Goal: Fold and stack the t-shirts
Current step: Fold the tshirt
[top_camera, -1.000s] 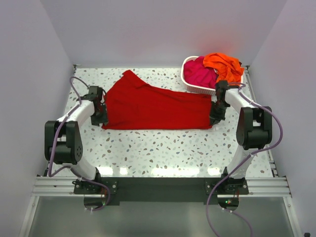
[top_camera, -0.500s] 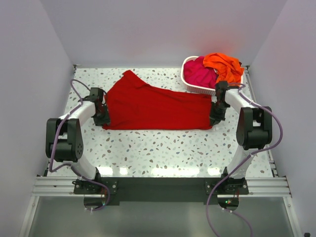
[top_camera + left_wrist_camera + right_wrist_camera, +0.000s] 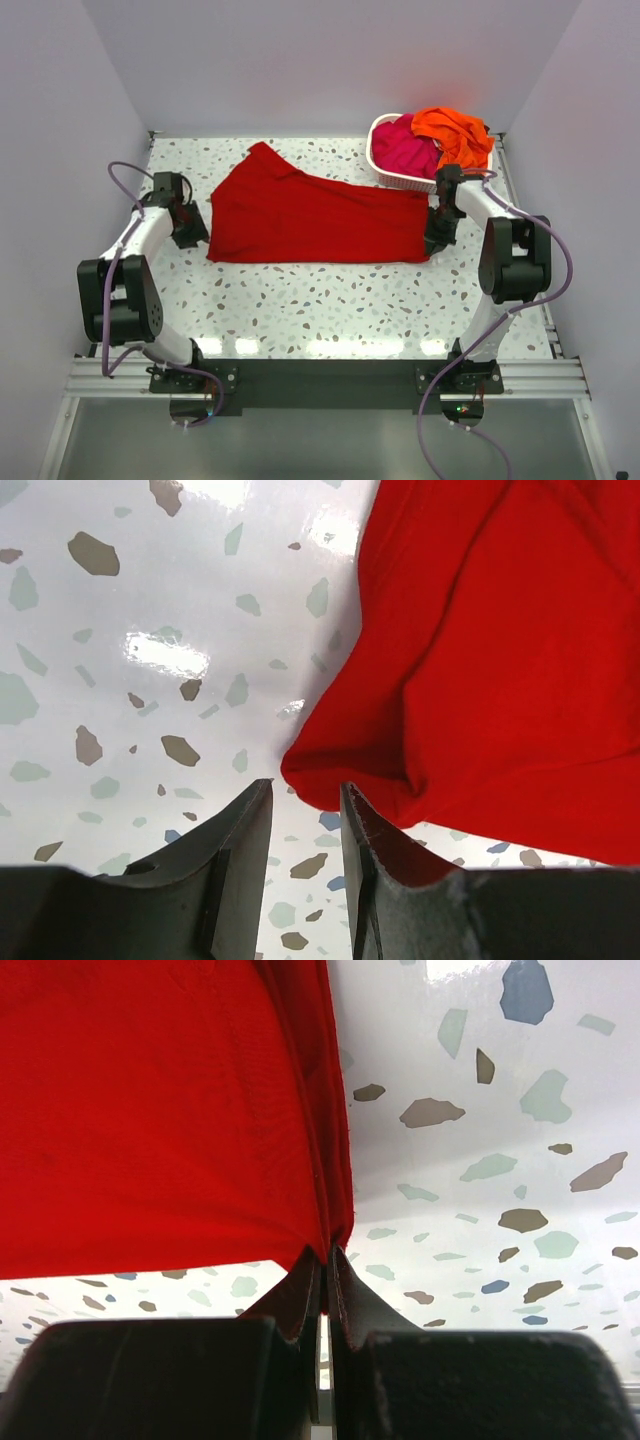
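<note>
Speckled table, deep red t-shirt spread flat across it. The right gripper pinches its right edge tight. The left gripper is narrowly parted, empty, at the left corner. First fold, I'd say: grab that corner next.

No text, label, brand, number or sign can be read in any view. The red t-shirt, the white basket and the speckled table show only plain surfaces.
</note>
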`<state>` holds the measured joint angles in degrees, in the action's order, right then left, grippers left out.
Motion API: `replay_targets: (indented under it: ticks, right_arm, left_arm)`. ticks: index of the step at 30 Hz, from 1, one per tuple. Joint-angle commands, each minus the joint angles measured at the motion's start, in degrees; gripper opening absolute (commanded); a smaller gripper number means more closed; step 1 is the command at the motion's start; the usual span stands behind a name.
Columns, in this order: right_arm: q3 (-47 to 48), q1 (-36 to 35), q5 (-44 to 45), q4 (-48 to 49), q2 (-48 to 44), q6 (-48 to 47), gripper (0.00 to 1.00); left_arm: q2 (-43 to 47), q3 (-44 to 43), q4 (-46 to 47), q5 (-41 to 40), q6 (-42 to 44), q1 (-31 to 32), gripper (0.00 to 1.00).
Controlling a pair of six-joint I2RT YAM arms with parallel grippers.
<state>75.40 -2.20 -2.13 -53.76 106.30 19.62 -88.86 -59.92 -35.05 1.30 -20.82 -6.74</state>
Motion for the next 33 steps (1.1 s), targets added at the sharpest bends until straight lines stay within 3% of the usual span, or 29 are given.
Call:
replay_targets:
  ticks: [1, 22, 25, 33]
  right_arm:
    - [-0.34, 0.26, 0.11, -0.3, -3.12, -0.37, 0.0]
    - [-0.86, 0.26, -0.77, 0.14, -3.03, -0.45, 0.0]
    - [-0.95, 0.18, -0.77, 0.06, -3.2, -0.46, 0.0]
    - [-0.78, 0.17, -0.24, -0.21, -3.29, -0.54, 0.0]
  left_arm:
    - [-1.22, 0.59, 0.68, 0.55, -1.51, -0.2, 0.38]
    - [-7.12, 5.78, 4.99, 0.99, -0.54, -0.02, 0.4]
    - [-7.56, 5.61, 5.25, 0.9, -0.8, -0.11, 0.33]
    - [-7.12, 4.2, 3.94, -0.86, -0.28, -0.2, 0.04]
